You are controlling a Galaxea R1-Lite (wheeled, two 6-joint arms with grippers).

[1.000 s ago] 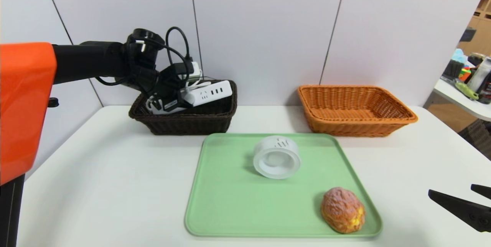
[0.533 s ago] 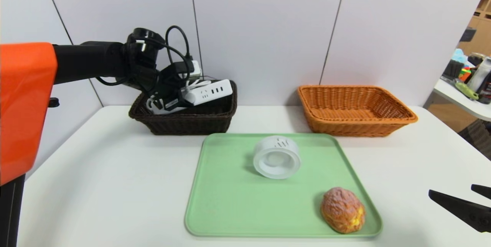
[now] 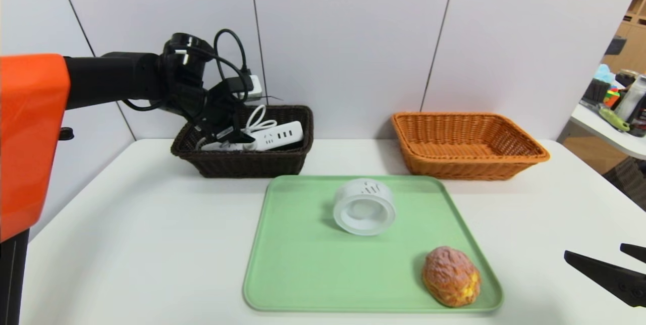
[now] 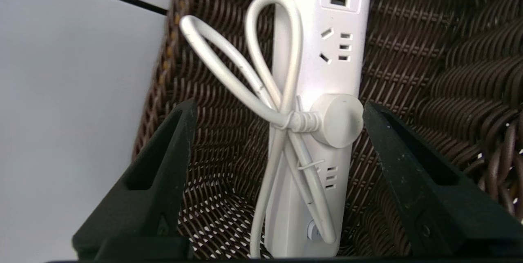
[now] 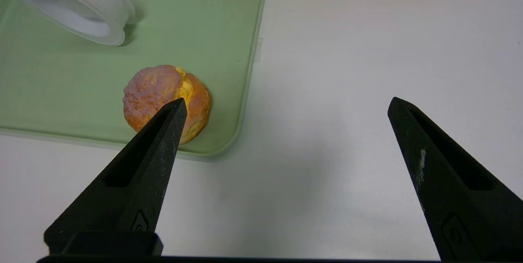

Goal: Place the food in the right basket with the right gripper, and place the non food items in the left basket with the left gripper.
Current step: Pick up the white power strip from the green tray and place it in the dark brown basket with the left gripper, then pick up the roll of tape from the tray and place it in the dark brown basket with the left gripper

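The left gripper (image 3: 227,130) hangs over the dark basket (image 3: 242,161) at the back left of the table (image 3: 126,244), its jaws spread apart and clamped on nothing. In the left wrist view the two fingers (image 4: 163,173) stand on either side of the power strip (image 4: 322,71), clear of it, with basket weave showing in the gaps. The strip lies on the basket floor, its white cord (image 4: 265,83) looped and tied in a bundle on top, the round plug (image 4: 337,120) resting against the strip's face. From the head view the strip (image 3: 275,136) sits inside the basket towards its right end, and the gripper is above the left part.

The orange basket (image 3: 469,146) stands at the back right, well apart from the dark one. In front of both, the green tray (image 3: 303,264) lies on the table. On it a hollow white plastic piece (image 3: 364,206) rests near the back edge, tilted so its hole faces forward, and a bun (image 3: 450,275) sits in the front right corner, just inside the rim.

The right gripper (image 3: 613,267) is parked low at the right edge of the table, jaws wide apart and empty. In its wrist view the bun (image 5: 163,95) lies beyond one fingertip, not touching it, and the white plastic piece is farther off on the tray (image 5: 61,75)
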